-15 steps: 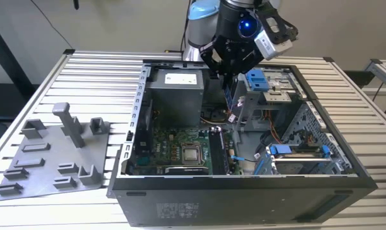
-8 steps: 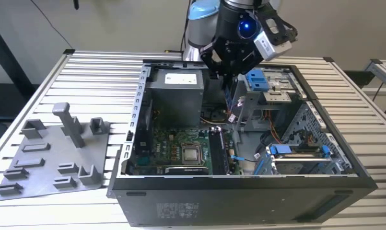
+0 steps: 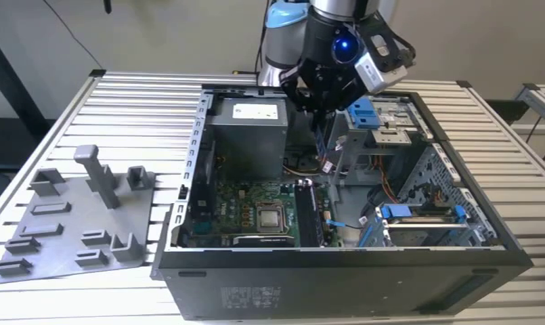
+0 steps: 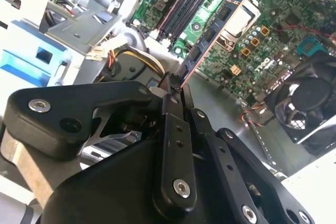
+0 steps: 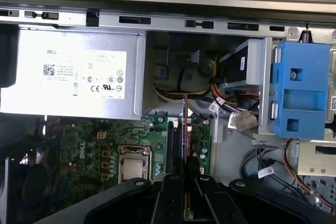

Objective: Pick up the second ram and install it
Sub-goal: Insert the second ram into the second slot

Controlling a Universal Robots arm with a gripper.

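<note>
One silver-and-blue robot arm (image 3: 286,40) reaches down into one open black metal computer case (image 3: 344,284), which lies on its side on a slatted metal table (image 3: 137,101). The arm's single black gripper (image 3: 319,116) is closed narrowly on one thin, flat, dark blue-grey memory strip, the second ram (image 3: 321,145). The strip hangs from the fingertips inside the case, above the green motherboard (image 3: 240,203), and is not yet seated. In the first wrist view the ram (image 4: 207,45) (image 5: 185,124) appears edge-on, a thin line running out from between the two black fingers (image 4: 176,129) towards the bank of long black memory slots (image 5: 172,140); I cannot count those slots with certainty. On the board sits one square silver processor socket (image 3: 270,218). One grey metal power supply box (image 3: 245,135) fills the far corner, towards the exterior view's left. Two bright blue plastic drive brackets (image 3: 364,114) (image 3: 417,211) stand on the exterior view's right side of the case. One black cooling fan (image 4: 310,103) sits beside the board. On the table outside the case, to the exterior view's left, lies one grey plastic holder plate (image 3: 64,254) with one tall upright post (image 3: 96,172) and several shorter blocks.
</note>
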